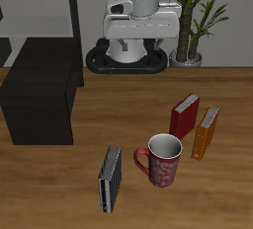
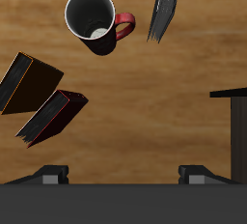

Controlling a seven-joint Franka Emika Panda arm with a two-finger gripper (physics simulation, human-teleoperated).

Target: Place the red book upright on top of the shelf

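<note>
The red book stands upright on the table beside the orange book, behind the mug. In the wrist view the red book shows well below the camera. The shelf, a low dark cabinet with a flat top, stands at the table's side; one corner of it shows in the wrist view. My gripper is open and empty, high above the table, with its fingertips wide apart. It is not over the red book.
A red-and-white mug stands near the table's front. A grey-black book stands beside it. The orange book is next to the red one. A tall open-frame rack and a potted plant stand at the back.
</note>
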